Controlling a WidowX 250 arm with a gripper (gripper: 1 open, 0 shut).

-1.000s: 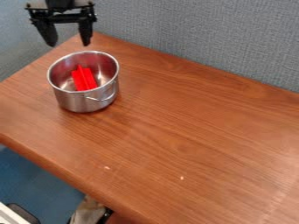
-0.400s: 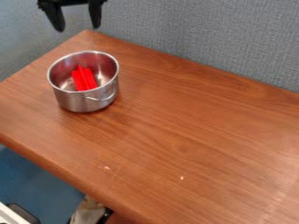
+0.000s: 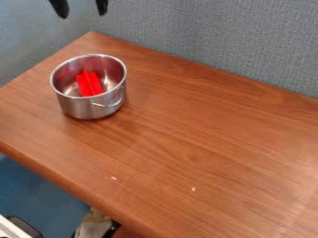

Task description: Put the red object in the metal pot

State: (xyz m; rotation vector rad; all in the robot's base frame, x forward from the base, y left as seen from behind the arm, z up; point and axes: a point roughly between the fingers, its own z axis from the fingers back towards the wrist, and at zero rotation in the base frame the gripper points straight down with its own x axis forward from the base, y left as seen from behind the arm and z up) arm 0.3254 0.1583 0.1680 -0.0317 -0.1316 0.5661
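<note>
We see the red ridged plastic stick [image 3: 89, 84] inside the stainless-steel pot [image 3: 88, 86], leaning against the inner wall and wholly within the rim as far as this view tells. By our judgement the task is as good as done, and nothing more is called for than leaving the stick where it lies.

Above the pot, at the top edge of the picture, the gripper [image 3: 80, 7] has its two dark fingers spread apart with nothing between them. The rest of it is cut off by the frame.

We would expect the stick to be light and stiff, hard to crush, its ridges giving some grip on otherwise slick plastic. Were we to lift it again, we would pinch it across its narrow width near the upper end, keeping the fingers off the pot's wall.

The pot stands upright on the wooden table [image 3: 199, 130], its small wire handle [image 3: 108, 103] on the side. We make out only the stick in it, though the far bottom is perhaps too small and shaded to be sure.
</note>
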